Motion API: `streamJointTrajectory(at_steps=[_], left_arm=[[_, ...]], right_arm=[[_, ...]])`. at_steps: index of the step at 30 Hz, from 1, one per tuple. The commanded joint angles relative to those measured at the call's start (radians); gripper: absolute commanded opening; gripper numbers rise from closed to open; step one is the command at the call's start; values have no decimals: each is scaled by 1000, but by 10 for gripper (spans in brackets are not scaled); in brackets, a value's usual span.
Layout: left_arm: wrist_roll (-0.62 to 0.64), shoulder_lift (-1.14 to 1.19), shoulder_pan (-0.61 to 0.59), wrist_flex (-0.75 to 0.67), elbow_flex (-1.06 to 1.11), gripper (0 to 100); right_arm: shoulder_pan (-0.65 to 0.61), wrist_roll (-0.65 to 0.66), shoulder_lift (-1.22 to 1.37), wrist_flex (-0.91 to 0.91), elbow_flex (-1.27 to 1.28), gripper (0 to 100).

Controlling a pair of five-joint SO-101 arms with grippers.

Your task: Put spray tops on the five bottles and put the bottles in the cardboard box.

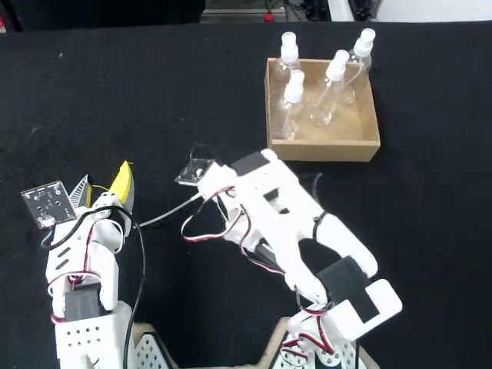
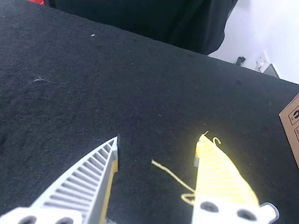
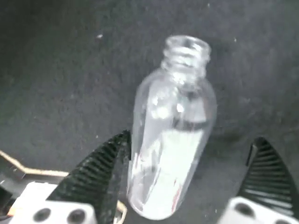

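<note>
A clear bottle [image 3: 173,140] with no spray top lies on the black table, its open neck pointing away from my right wrist. My right gripper [image 3: 191,140] is open around it. One black finger [image 3: 100,172] is close against the bottle's side and the other stands well apart. In the high view the white right arm [image 1: 284,223] covers that bottle. The cardboard box [image 1: 323,146] at the back right holds several clear bottles with white spray tops [image 1: 294,92]. My left gripper [image 1: 104,181] is open over bare table at the front left, with nothing between its fingers.
The black table [image 1: 115,92] is bare at the back left and centre. A corner of the cardboard box [image 2: 292,121] shows in the left wrist view. A spray top with its thin tube lies between the two arms.
</note>
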Motion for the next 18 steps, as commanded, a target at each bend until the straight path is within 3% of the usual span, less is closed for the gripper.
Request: streamJointTrajectory(at_steps=[1,5,10,15,18], left_arm=[[-11,-5,2,-9,21,256],[-11,-5,7,-9,21,256],[-11,-5,12,-9,21,256],[-11,-5,12,-9,21,256],[-11,-5,13,-9,21,256]], right_arm=[[-18,-71,-56,-112,28,354],[-18,-152,-56,-176,51,338],[11,-181,-56,-37,-5,185],[210,-158,-56,28,-48,171],[342,6,-56,35,-48,171]])
